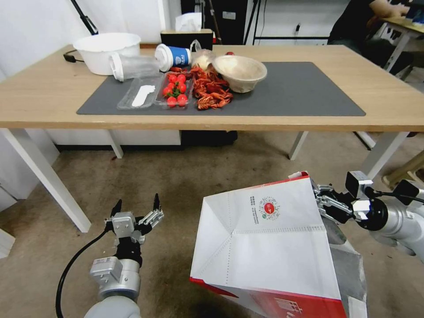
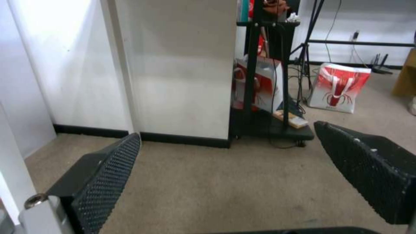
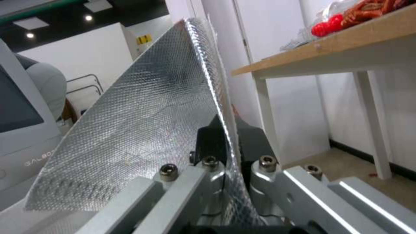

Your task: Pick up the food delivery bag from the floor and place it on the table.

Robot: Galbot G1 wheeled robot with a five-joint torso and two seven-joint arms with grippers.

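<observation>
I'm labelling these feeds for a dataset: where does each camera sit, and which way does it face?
Head view: on the head, looking forward and down at the table, floor and food delivery bag; both arms show.
Left wrist view: looks past the open left gripper at carpet and wall.
Right wrist view: looks along the right gripper, shut on the bag's foil edge.
Head and right wrist views share bag and table.

The walls [image 2: 182, 81] are white with a black baseboard [image 2: 182, 139]. A black rack [image 2: 268, 97] stands on the stained carpet [image 2: 216, 182]. Small round ceiling lights [image 3: 89, 18] are on.
</observation>
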